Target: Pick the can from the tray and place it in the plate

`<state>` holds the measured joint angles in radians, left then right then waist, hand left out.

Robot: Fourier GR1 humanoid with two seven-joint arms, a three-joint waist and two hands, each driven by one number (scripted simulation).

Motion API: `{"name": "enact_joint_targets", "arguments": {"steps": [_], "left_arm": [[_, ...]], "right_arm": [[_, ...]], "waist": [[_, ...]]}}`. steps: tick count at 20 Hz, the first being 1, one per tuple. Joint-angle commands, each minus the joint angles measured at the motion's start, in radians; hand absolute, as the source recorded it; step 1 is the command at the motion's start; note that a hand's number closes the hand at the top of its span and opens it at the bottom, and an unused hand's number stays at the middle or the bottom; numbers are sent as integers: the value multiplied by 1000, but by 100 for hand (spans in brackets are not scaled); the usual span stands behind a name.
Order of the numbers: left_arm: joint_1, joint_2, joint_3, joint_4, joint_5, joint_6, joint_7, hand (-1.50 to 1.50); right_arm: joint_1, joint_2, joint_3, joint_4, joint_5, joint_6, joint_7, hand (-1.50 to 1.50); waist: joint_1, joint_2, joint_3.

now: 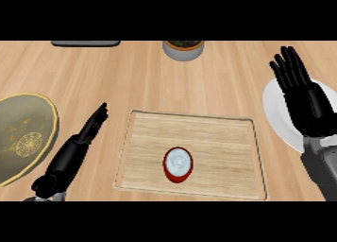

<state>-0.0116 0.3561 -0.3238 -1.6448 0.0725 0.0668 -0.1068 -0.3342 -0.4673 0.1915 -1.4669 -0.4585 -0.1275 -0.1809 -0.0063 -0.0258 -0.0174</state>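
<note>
The right hand point(305, 97), fingers straight and spread, hovers above a white plate point(277, 113) at the counter's right edge. The left hand point(77, 144), fingers extended, lies beside a wooden tray point(198, 127). Far left sits a gold patterned plate point(21, 134). The red can point(178, 164) stands in the tray's near half. A grey pot point(182, 49) sits beyond.

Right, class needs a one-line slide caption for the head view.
Red can upright on the wooden tray, both hands open: left hand beside the tray, right hand over the white plate.
</note>
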Motion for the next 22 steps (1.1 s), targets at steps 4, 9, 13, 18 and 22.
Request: {"name": "enact_joint_targets", "arguments": {"steps": [4, 9, 13, 18, 22], "left_arm": [[-77, -1, 159, 69, 81, 53, 146, 0], [-94, -9, 218, 147, 111, 104, 241, 0], [-130, 4, 249, 208, 132, 71, 251, 0], [-124, -35, 247, 236, 108, 76, 223, 0], [-179, 8, 294, 235, 132, 34, 277, 0]], "right_arm": [[-97, 62, 143, -21, -16, 156, 74, 150], [7, 36, 201, 9, 310, -75, -69, -150], [114, 149, 227, 166, 219, 88, -334, -150], [68, 39, 307, 65, 390, 130, -238, -150], [64, 21, 336, 44, 493, 124, -173, -150]], "waist": [[36, 33, 18], [-7, 30, 19], [11, 33, 19], [3, 25, 17], [4, 24, 17]]}}
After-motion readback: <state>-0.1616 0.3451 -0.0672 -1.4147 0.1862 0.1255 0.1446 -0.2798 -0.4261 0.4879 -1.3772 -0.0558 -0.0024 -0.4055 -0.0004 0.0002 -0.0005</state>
